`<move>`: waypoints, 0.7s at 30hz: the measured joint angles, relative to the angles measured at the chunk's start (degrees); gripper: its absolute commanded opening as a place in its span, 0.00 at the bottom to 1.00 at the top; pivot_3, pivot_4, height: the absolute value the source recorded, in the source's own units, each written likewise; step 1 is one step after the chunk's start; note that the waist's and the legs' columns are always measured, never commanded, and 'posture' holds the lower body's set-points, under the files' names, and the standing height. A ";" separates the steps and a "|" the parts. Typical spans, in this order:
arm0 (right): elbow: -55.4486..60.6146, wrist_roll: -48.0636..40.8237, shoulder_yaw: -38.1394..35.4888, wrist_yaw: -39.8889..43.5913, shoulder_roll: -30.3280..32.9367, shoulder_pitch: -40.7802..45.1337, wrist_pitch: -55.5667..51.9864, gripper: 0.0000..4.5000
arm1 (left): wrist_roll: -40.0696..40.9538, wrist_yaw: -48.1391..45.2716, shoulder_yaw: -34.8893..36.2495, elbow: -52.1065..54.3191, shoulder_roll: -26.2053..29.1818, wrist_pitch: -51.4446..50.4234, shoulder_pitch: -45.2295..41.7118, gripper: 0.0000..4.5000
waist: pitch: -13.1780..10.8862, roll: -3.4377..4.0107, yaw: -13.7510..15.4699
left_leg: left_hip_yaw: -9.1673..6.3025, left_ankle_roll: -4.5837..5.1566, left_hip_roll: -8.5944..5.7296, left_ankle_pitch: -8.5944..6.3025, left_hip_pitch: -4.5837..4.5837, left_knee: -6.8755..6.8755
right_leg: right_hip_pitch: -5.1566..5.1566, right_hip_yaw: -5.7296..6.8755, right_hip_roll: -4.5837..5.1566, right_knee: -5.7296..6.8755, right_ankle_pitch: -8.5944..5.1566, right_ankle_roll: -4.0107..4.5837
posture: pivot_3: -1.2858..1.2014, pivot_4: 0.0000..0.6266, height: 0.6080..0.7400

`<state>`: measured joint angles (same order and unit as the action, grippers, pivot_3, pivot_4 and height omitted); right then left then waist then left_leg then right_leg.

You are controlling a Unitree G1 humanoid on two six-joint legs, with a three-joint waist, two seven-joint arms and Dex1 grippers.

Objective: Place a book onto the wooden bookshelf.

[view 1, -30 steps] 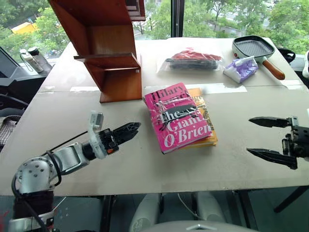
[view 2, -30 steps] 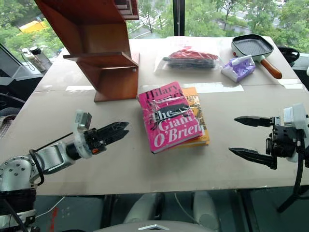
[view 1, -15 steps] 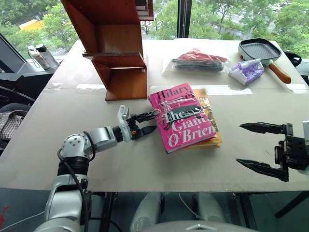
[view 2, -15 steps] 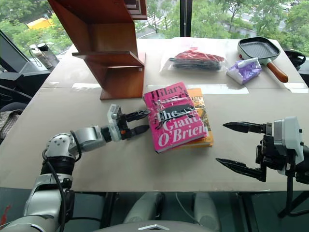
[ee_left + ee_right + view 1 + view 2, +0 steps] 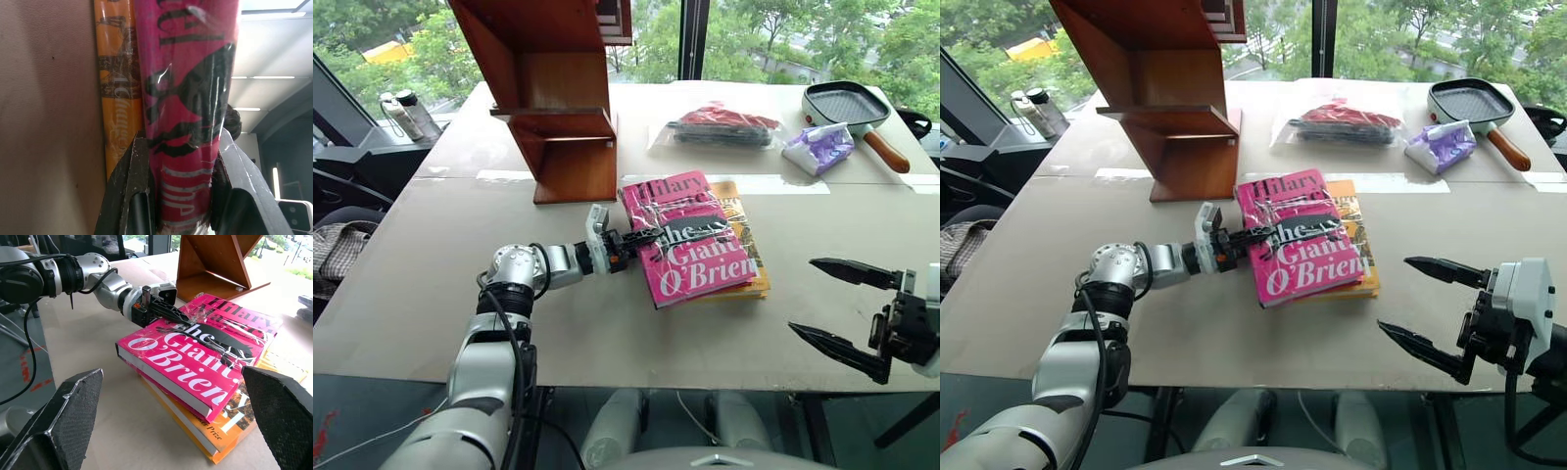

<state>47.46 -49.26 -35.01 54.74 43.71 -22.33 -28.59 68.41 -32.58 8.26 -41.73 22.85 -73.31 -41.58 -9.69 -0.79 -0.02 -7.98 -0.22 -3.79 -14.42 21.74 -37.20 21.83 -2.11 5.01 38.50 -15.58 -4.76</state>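
Lying on the yellow-orange book (image 5: 744, 245) near the wooden bookshelf (image 5: 553, 108), the book (image 5: 690, 240) is clamped at its edge by the left gripper (image 5: 641, 237), probably for lifting; the right gripper (image 5: 847, 313) is kept open.

- The wooden bookshelf (image 5: 553, 98) runs off the picture at 12 o'clock, so its upper shelves are cut off.
- The orange book (image 5: 744, 245) lies mostly under the pink book (image 5: 690, 240); only its strip at 3 o'clock shows.
- The contents of the clear bag (image 5: 720, 125) are too small to identify.
- The right gripper (image 5: 842, 311) has its arm cut off at 3 o'clock.
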 measured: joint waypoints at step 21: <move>-36.03 10.17 19.07 5.49 -1.10 36.56 10.65 1.00 | -34.32 -19.32 1.42 67.78 33.56 41.51 2.97 0.15 | -0.39 -0.43 0.31 | 0.12 -0.26 0.12 0.15 0.50 0.47 | 0.43 0.02 -0.01 -0.76 0.10 0.02 | 0.52 0.24 1.00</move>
<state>11.42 -39.09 -15.94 60.23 42.61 14.23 -17.94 34.09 -51.90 9.68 26.05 56.41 -31.81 -38.61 -10.08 -1.22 0.29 -7.86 -0.48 -3.67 -14.27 22.24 -36.73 22.26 -2.09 5.00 37.74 -15.48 -4.74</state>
